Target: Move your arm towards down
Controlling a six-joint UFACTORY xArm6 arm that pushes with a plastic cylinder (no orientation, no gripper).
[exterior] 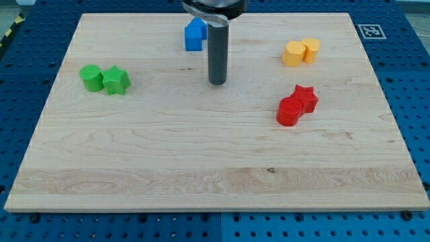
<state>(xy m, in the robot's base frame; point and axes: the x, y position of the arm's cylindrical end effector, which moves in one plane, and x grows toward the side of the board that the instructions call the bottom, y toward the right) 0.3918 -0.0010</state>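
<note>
My tip [217, 82] stands on the wooden board [201, 154] in its upper middle part. A blue block [194, 35] lies just above and left of the tip, partly hidden by the rod. A green cylinder [91, 76] and a green star [116, 81] touch each other at the view's left. A yellow hexagon [293, 53] and a yellow heart [310, 49] touch at the upper right. A red cylinder [290, 111] and a red star [306, 98] touch to the right of the tip. The tip touches no block.
The board lies on a blue perforated table [410, 81]. A black and white marker tag [369, 30] sits beside the board's upper right corner. The arm's dark head [213, 7] hangs at the view's top.
</note>
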